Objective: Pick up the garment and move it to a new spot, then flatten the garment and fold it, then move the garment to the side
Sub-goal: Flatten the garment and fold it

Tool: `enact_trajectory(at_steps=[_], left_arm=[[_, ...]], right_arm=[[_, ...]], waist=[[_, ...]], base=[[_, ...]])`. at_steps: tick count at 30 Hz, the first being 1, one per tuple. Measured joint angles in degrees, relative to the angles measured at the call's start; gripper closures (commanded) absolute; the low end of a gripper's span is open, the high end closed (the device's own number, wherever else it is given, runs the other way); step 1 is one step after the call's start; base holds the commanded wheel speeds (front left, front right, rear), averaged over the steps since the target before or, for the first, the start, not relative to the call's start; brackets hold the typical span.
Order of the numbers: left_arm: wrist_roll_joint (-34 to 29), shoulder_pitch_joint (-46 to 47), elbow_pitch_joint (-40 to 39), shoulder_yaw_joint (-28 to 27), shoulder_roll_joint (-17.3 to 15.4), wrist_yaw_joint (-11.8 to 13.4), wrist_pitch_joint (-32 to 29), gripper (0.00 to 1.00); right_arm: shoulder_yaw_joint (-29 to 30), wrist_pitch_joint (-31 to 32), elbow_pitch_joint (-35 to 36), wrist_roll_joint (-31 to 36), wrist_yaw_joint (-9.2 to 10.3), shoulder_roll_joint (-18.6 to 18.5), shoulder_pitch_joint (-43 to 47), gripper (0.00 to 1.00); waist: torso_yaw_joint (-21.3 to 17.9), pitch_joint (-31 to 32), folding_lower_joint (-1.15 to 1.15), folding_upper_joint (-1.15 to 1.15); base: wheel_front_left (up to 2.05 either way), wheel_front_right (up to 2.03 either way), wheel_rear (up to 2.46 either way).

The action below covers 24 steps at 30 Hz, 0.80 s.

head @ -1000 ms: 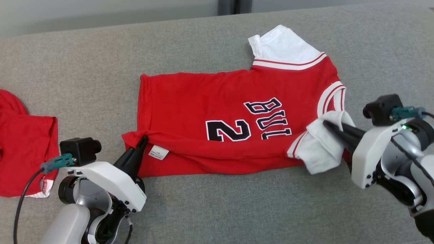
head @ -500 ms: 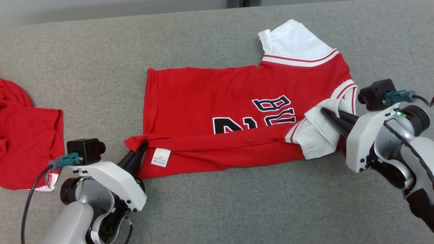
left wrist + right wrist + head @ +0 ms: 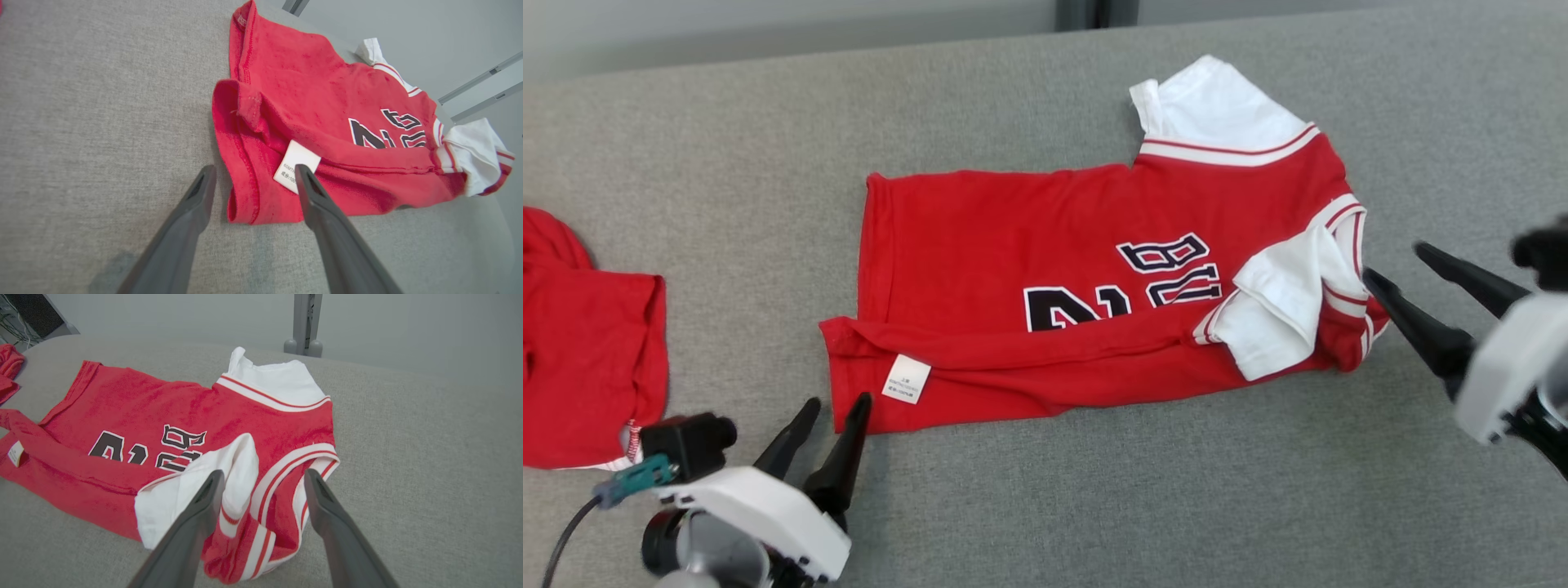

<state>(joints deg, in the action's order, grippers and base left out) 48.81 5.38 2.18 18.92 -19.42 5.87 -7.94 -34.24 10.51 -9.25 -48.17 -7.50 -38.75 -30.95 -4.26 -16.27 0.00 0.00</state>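
The garment (image 3: 1045,253) is a red jersey with white sleeves and black lettering, lying on the grey cushion (image 3: 1094,506). Its near long edge is folded over the front, with a white label (image 3: 906,379) showing; one white sleeve (image 3: 1278,314) is folded onto the chest. My left gripper (image 3: 837,404) is open, just off the hem corner. In the left wrist view the left gripper (image 3: 255,173) frames that corner of the garment (image 3: 327,114). My right gripper (image 3: 1392,261) is open beside the collar end. The right wrist view shows the right gripper (image 3: 263,475) over the folded sleeve (image 3: 196,486).
Another red garment (image 3: 584,359) lies at the cushion's left edge, also seen as a red heap (image 3: 10,363) in the right wrist view. A grey post (image 3: 304,322) stands behind the cushion. Bare grey fabric runs along the near side.
Both grippers have let go of the jersey and opened, then pulled back: the left toward the near side, the right off to the right. The folded edge and sleeve now rest flat.
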Motion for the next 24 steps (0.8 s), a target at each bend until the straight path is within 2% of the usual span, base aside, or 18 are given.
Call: enact_trajectory(at_steps=[3,5,10,15,24], left_arm=[[0.37,-3.70,-4.03,-1.42,-0.89,1.63,0.69,0.00],[0.04,-4.50,-5.06,-1.62,-1.41,2.42,0.83,0.00],[0.03,-3.46,-6.67,-1.08,-0.51,2.66,0.85,0.00],[0.11,-2.57,-6.73,-0.79,-0.20,2.52,0.70,0.00],[1.15,-2.66,-6.86,-0.80,0.08,2.57,0.32,0.00]], right_arm=[[4.49,0.03,3.36,-0.29,0.01,-2.83,6.45,0.00],[6.92,0.02,4.56,-0.22,0.01,-2.71,10.91,0.00],[11.56,-0.70,4.90,4.15,0.01,0.32,17.03,0.00],[12.71,0.07,6.14,7.00,0.00,4.80,18.38,0.00],[15.82,0.14,10.12,11.72,0.01,6.08,19.63,0.00]], waist=[[-0.14,-1.77,0.00,0.00],[-0.13,-3.35,0.00,0.00],[0.26,-6.92,0.00,0.00],[0.57,-7.70,0.00,0.00],[0.58,-6.01,0.00,0.00]], base=[[0.00,0.00,0.00],[0.00,0.00,0.00],[0.00,0.00,0.00],[0.00,0.00,0.00],[0.00,0.00,0.00]])
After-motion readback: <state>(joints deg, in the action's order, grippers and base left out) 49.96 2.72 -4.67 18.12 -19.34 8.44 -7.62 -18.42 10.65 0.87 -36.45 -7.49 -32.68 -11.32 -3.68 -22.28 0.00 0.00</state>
